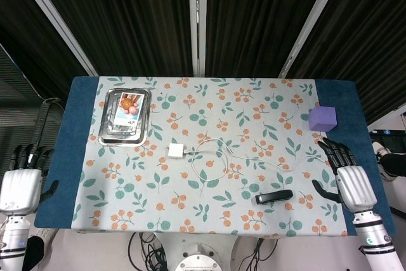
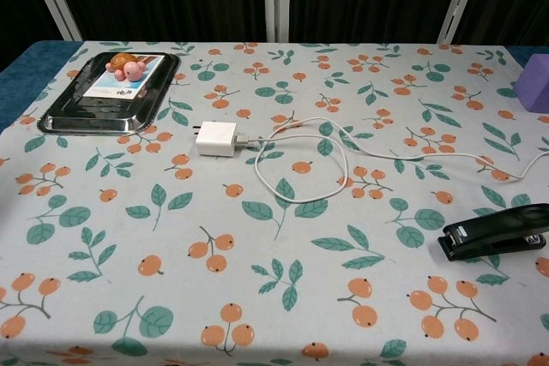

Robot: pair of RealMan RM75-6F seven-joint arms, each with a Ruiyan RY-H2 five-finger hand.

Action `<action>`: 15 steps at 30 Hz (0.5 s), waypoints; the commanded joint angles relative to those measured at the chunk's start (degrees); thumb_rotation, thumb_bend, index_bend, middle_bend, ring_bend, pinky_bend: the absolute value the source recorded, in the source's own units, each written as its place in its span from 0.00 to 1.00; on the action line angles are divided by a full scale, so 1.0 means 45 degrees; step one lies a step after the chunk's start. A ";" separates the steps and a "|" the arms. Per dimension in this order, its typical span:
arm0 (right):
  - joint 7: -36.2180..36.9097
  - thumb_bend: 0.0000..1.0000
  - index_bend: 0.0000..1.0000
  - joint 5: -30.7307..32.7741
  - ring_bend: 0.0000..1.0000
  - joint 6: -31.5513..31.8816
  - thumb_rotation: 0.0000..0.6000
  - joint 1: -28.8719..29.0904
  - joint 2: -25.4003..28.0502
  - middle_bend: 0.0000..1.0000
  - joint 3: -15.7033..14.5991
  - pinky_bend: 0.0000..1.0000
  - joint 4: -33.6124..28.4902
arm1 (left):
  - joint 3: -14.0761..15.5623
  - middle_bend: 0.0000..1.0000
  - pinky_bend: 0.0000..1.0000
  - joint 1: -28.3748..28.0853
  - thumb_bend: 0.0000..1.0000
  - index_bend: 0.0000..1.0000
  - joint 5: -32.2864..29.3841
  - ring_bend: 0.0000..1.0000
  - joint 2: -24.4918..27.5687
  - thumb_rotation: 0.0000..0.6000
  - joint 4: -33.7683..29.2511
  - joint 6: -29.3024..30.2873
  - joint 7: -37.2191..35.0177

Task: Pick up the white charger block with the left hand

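Two hands: both sit off the table's near corners, neither touching anything; the left hand is beyond the left edge of the tablecloth, fingers straight and apart, holding nothing; the right hand is at the right edge, fingers likewise spread and bare.
Charger block: the white charger block lies flat near the middle of the tablecloth, well apart from the left hand; its prongs seem to point toward the metal tray.
Cable: a white cable leaves the block's right face, loops once, then trails off toward the right edge.
Handling: I'd judge it light, hard and smooth, so it may slide on the cloth; the cable will drag a little; best pinched across the two free sides, clear of prongs and plug.
Surface: soft floral cloth over a blue table, probably giving some grip.
Other things: black stapler right of the block; purple cube far right.
Room: dark slatted wall behind the cloth.
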 commanded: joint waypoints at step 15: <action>-0.0414 0.24 0.00 0.0126 0.00 -0.0078 1.00 0.0081 0.0229 0.00 0.0032 0.00 -0.0454 | -0.2374 0.15 0.00 -0.6865 0.21 0.16 -0.3671 0.05 -0.3960 1.00 0.2271 -0.7297 0.0592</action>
